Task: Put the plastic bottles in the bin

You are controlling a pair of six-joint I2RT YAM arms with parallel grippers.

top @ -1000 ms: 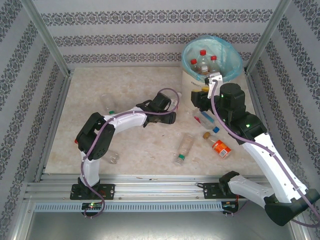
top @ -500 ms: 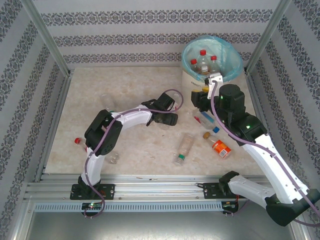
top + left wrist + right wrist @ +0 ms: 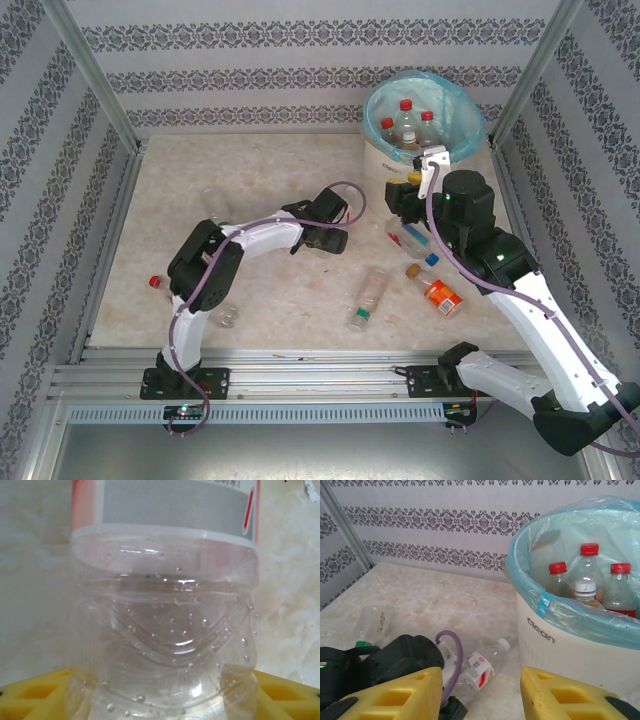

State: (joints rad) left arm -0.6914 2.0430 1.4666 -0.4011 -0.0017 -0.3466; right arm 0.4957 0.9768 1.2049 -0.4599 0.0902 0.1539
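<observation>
Left gripper point(image 3: 332, 238) sits low at mid-tabletop point(image 3: 270, 170), with a clear bottle point(image 3: 165, 630) lying between its yellow fingers point(image 3: 30, 697). In the wrist view the bottle's side faces the camera and the fingers flank it on both sides. I cannot tell whether they press it or merely bracket it. Right gripper point(image 3: 402, 195) hangs just beside the bin point(image 3: 570, 655), fingers parted, nothing between them.

Handling, judged: the bottle looks empty apart from droplets on the inner wall, so light. The plastic is thin, wavy and ribbed toward the base, with a smooth glossy skin. It is likely to dent under a hard squeeze and to slip or roll if pinched off-centre. The best hold seems to be across the lower body or the red-and-white label band point(image 3: 170, 505), where the wall runs straight. The neck and white cap point(image 3: 504, 643) are narrow.

Bin: round, off-white hard plastic, "clean" printed on the wall, lined with a thin crinkled turquoise bag point(image 3: 555, 535) folded over the rim. 4 bottles stand inside, 3 with red caps point(image 3: 589, 549) and 1 with a white cap.

Loose on the tabletop: orange bottle point(image 3: 441, 295), green-capped bottle point(image 3: 368, 298), far-left bottle point(image 3: 213, 203), and 2 small bottles point(image 3: 228, 318) near the left arm. The tabletop is pale, marbled and matte.
</observation>
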